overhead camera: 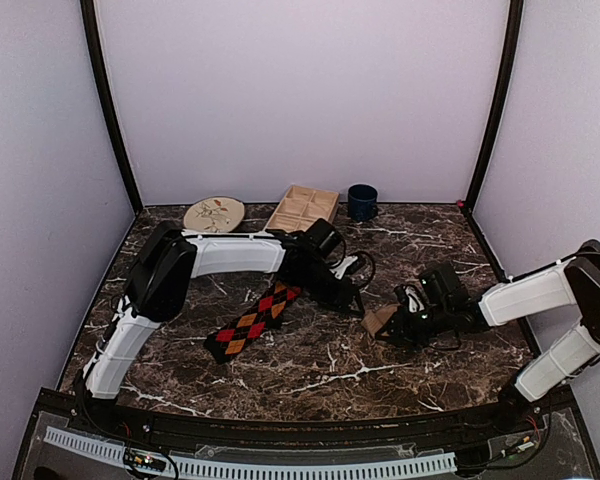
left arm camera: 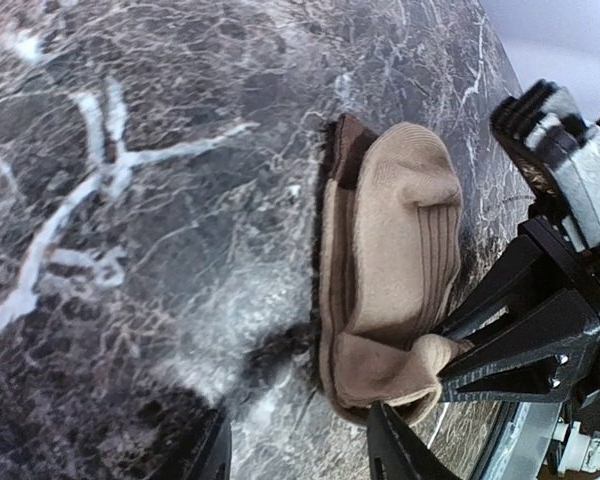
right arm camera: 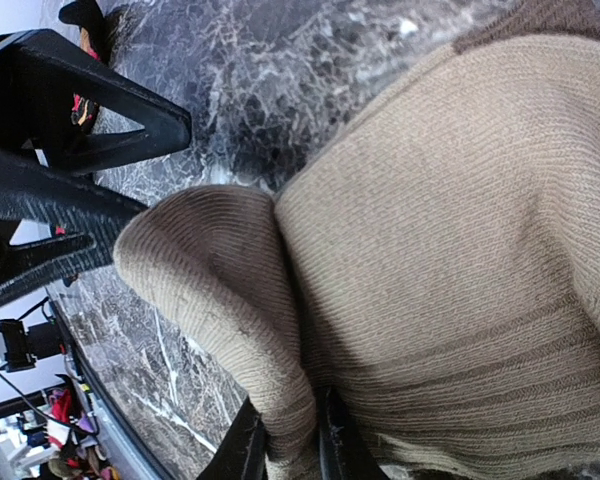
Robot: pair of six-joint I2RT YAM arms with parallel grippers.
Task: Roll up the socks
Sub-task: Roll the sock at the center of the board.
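Right hand: my right gripper (right arm camera: pixel 292 432) is pressed together on a raised fold of the tan sock (right arm camera: pixel 450 260). In the right wrist view the fold runs down between the two fingers at the bottom edge of the frame, and the ribbed cloth fills most of the right half.

Left hand: my left gripper (left arm camera: pixel 298 432) stands spread. Its two fingers show at the bottom edge of the left wrist view with bare marble between them and nothing gripped. The right-hand finger of the pair sits just beside the lower end of the tan sock; whether it touches the cloth I cannot tell.

Tan sock: it lies on the dark marble table (overhead camera: pixel 310 380), right of centre in the top view, between the two gripper tips. In the left wrist view it appears folded over itself, with a brown patch at its upper end and the pinched fold at lower right.

Argyle sock (overhead camera: pixel 253 321): it lies flat and stretched out on a diagonal, left of centre in the top view, under my left forearm and apart from the tan sock.

Far edge of the table, top view: a plate (overhead camera: pixel 214 213), a wooden tray (overhead camera: pixel 302 207) and a dark mug (overhead camera: pixel 362 201), in a row from left to right.
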